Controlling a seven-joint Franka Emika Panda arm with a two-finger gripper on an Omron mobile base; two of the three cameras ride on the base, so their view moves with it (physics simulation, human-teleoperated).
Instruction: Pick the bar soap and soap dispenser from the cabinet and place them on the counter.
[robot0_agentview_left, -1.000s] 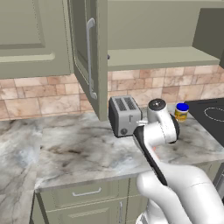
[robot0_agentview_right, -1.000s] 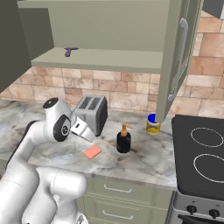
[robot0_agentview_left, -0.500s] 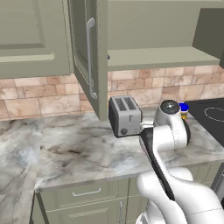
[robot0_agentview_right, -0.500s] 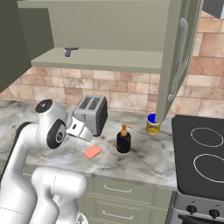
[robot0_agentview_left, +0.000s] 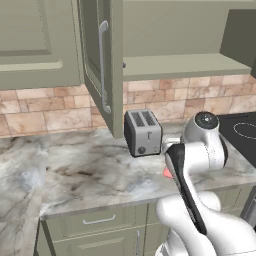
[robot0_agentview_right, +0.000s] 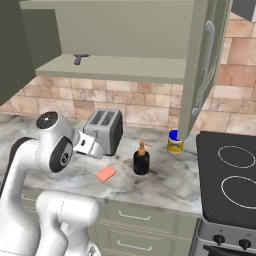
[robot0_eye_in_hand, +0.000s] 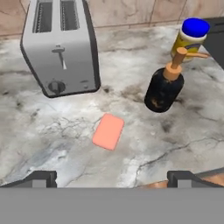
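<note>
Already on the grey-beige marbled stone counter (robot0_agentview_right: 165, 180): flat salmon-pink bar soap (robot0_eye_in_hand: 108, 131) near its front edge, black orange-pumped soap dispenser (robot0_eye_in_hand: 164, 87) upright beside; both delivered. Gripper (robot0_eye_in_hand: 112, 178) spread apart, empty.

On the counter (robot0_agentview_right: 170, 182) the bar soap (robot0_agentview_right: 106, 173) is laid flat, near the front edge and apart from everything else. The toaster (robot0_agentview_right: 105, 131) is placed behind it, toward the wall. The soap dispenser (robot0_agentview_right: 141, 159) is stood upright to the right of the bar soap and off to the right of the toaster, slightly forward of it. A lidded jar (robot0_agentview_right: 174, 142) is set behind and to the right of the dispenser, just beside the stovetop (robot0_agentview_right: 230, 177), which adjoins the counter on the right. The cabinet (robot0_agentview_right: 120, 67) is mounted above, with its doors swung open; a small object (robot0_agentview_right: 80, 58) is left on its shelf at the left.
</note>
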